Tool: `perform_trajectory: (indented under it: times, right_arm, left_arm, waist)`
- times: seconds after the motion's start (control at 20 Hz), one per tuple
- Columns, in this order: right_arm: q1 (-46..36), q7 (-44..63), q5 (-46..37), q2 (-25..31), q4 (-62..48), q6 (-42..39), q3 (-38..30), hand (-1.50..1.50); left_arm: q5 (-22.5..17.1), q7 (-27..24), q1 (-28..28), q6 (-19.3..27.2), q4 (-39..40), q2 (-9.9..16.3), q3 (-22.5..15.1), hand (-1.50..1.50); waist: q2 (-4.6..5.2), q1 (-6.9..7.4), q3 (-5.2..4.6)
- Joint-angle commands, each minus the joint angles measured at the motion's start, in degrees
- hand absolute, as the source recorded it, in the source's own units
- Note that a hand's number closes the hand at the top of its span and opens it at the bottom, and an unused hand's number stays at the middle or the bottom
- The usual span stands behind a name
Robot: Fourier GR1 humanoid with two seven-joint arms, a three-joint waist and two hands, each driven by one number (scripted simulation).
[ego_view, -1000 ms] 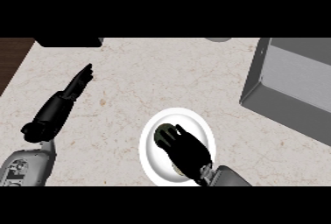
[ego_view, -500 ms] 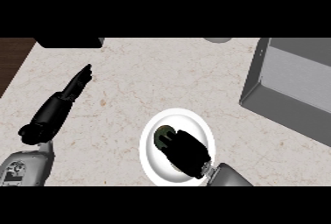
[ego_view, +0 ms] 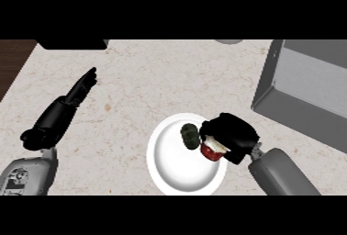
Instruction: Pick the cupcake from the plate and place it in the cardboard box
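While the right hand (ego_view: pixel 230 133) is curled round the cupcake (ego_view: pixel 213 150) at the right rim of the plate (ego_view: pixel 177 170), the picking step is judged to be under way. Whether the cupcake is clear of the plate cannot be told. A dark green item (ego_view: pixel 189 133) lies beside it. Next, a lift and a carry right and far to the cardboard box (ego_view: pixel 308 92) are called for. The left hand (ego_view: pixel 81 87) rests spread on the counter (ego_view: pixel 169 78).

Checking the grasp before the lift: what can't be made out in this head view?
- Cupcake: mostly hidden by the right hand curled round it.
- Dark green item on the plate: too small to identify.
- Box: cut off at the right edge.
- Left hand: open, resting on the counter.
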State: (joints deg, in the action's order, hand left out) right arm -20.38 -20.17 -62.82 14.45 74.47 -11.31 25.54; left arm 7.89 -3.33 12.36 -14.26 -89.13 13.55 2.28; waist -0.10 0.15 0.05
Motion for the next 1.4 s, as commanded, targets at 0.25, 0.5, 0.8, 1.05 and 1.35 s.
perform_trajectory:
  times: [0.25,0.5,0.8,1.05,1.35]
  right_arm:
    - [1.6,-8.1,2.7,3.3,7.8,7.6,-7.0,1.50]
    - [0.6,-3.6,9.8,5.9,22.0,-2.7,-14.2,1.50]
    - [-3.1,10.3,18.3,2.0,23.7,-4.0,-29.1,1.50]
    - [-10.5,16.4,21.3,4.9,17.3,-5.3,-38.4,1.50]
    - [-19.6,11.9,21.6,11.3,-1.5,-1.4,-44.4,1.50]
  left_arm:
    - [0.4,2.0,2.8,0.0,0.9,-0.5,0.6,0.00]
    - [0.7,1.5,-0.6,0.0,-1.2,-0.5,0.6,0.00]
    - [0.8,-0.3,0.0,0.0,0.4,0.1,1.5,0.00]
    - [1.6,-0.7,-2.6,-0.4,-1.4,-1.6,-1.1,0.00]
    - [2.6,-0.3,1.0,0.4,1.4,-2.2,-0.9,0.00]
  waist:
    - [0.04,-0.55,-0.04]
    - [-0.19,-0.55,-0.06]
    - [-0.14,-0.88,-0.08]
    - [0.07,0.18,-0.05]
    - [0.34,0.42,-0.04]
